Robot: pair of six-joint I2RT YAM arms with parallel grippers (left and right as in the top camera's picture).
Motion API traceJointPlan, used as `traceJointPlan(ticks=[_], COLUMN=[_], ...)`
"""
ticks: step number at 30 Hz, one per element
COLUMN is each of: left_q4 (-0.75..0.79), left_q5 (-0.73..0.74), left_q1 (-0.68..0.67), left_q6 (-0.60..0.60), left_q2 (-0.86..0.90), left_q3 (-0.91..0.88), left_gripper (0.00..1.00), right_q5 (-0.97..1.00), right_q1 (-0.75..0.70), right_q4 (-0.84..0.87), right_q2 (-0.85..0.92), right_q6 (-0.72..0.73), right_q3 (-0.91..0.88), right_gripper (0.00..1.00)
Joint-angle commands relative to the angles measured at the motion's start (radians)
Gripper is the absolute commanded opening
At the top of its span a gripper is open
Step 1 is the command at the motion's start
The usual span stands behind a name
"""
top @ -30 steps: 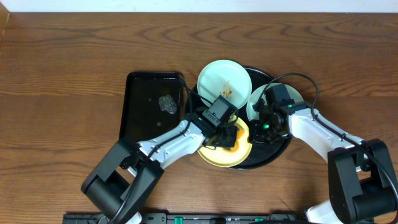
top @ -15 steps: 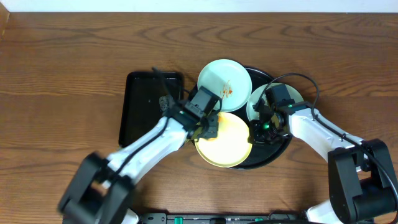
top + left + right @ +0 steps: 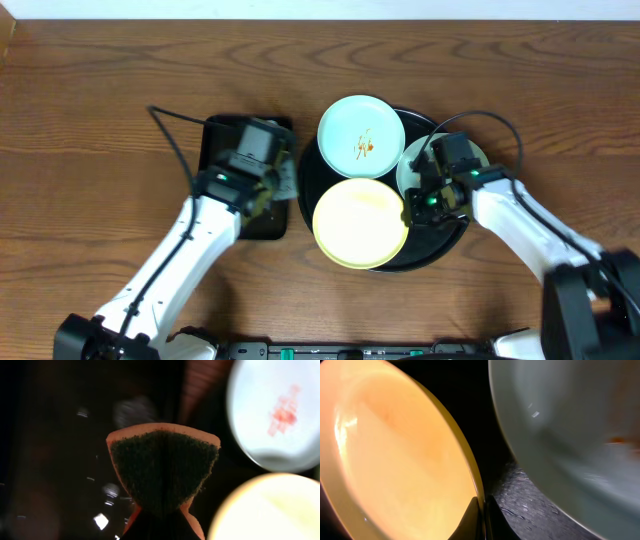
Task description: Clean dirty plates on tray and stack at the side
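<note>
The pale yellow plate (image 3: 360,222) lies at the front of the round black tray (image 3: 443,247) and looks clean. My right gripper (image 3: 413,205) is shut on its right rim; the right wrist view shows the fingers (image 3: 482,512) pinching the yellow rim (image 3: 395,455). A mint plate (image 3: 361,130) with an orange smear sits at the tray's back. A second mint plate (image 3: 417,170) lies partly under my right arm. My left gripper (image 3: 265,178) is shut on an orange sponge with a dark scrub face (image 3: 162,470) and holds it over the rectangular tray.
The smaller rectangular black tray (image 3: 215,150) lies left of the round tray. The smeared mint plate (image 3: 280,415) and the yellow plate (image 3: 270,510) show at the right of the left wrist view. Bare wooden table lies all around.
My left gripper has moved left with the sponge, off the yellow plate to above the rectangular tray. The orange smear on the yellow plate is gone. The right gripper has risen a little.
</note>
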Motion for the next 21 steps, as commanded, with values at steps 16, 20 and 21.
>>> traceJointPlan(ticks=[16, 20, 21], left_q4=[0.034, 0.033, 0.033], left_q5=[0.063, 0.064, 0.064], left_q1=[0.217, 0.217, 0.217], left_q6=[0.108, 0.107, 0.107], left_q2=[0.143, 0.145, 0.145], left_q3=[-0.008, -0.008, -0.008], left_gripper=[0.08, 0.08, 0.08], right_q5=[0.814, 0.951, 0.991], right_q1=[0.297, 0.407, 0.432], right_q4=[0.057, 0.081, 0.081], right_q2=[-0.232, -0.232, -0.232], right_q6=[-0.058, -0.058, -0.058], right_q3=[0.016, 0.031, 0.037], right_gripper=[0.01, 0.01, 0.01])
